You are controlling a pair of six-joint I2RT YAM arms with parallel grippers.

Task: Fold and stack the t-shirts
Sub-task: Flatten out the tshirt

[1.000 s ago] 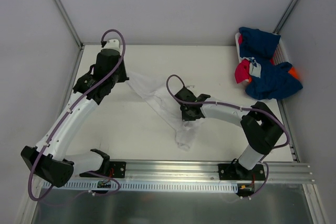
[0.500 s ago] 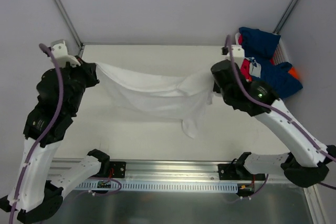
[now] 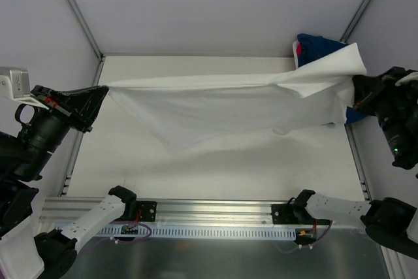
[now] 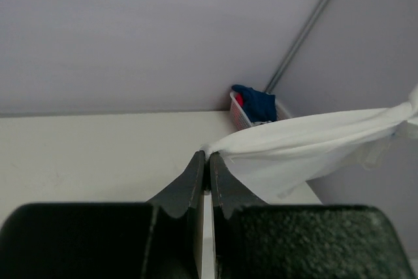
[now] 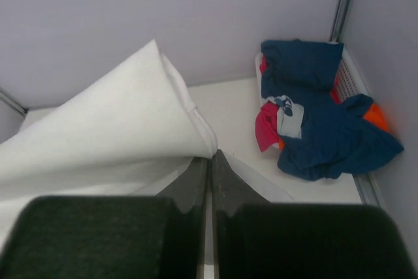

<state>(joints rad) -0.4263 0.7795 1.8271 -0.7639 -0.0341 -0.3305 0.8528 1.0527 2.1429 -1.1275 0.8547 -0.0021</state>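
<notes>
The white t-shirt (image 3: 222,102) hangs stretched in the air across the table, held at both ends. My left gripper (image 3: 104,89) is shut on its left corner, raised high at the left; the left wrist view shows the cloth (image 4: 307,145) pinched at the fingertips (image 4: 208,155). My right gripper (image 3: 356,93) is shut on its right corner; the right wrist view shows the hemmed edge (image 5: 117,122) at the tips (image 5: 210,155). A pile of navy blue, pinkish-red and orange t-shirts (image 5: 320,122) lies at the back right corner.
The pile partly rests in a white basket (image 5: 346,70) against the right wall. Grey walls and metal posts (image 3: 75,11) close in the table (image 3: 215,161). A metal rail (image 3: 215,213) runs along the near edge.
Both arms have lifted and spread far apart. The white shirt went from crumpled on the table to hanging, then to stretched taut and wide, now covering part of the coloured pile.
</notes>
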